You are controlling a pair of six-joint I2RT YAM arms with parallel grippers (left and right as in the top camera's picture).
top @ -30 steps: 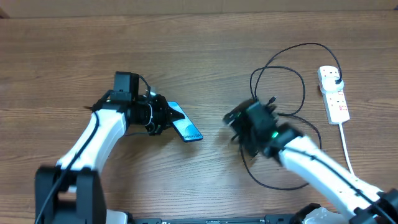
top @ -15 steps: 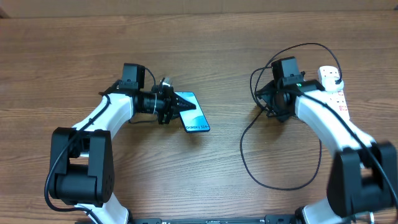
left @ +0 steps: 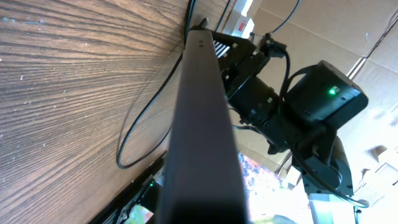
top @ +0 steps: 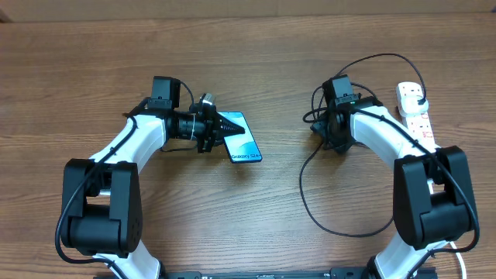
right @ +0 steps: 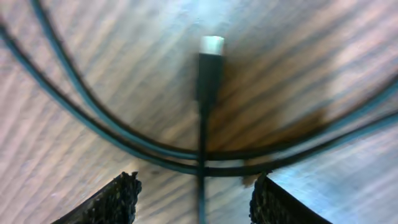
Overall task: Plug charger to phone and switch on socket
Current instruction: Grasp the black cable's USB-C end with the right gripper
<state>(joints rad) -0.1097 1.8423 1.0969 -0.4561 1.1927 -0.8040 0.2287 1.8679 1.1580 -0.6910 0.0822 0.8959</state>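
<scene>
Phone point(top: 246, 147) left, socket point(top: 418, 124) far right, charger point(top: 301, 188) btwn.

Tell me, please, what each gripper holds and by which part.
The left gripper clamps the phone near its unlettered end; the right gripper holds nothing, jaws open astride the charger.

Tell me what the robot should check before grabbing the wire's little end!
1. Phone gripped by the left gripper: ok.
2. Right gripper open: ok.
3. Connector tip lined up ahead, between its fingers: ok.
4. Connector tip gripped: not ok, not yet touched.
5. White plug sitting in the socket: ok.
6. Socket switched on: cannot tell.
</scene>
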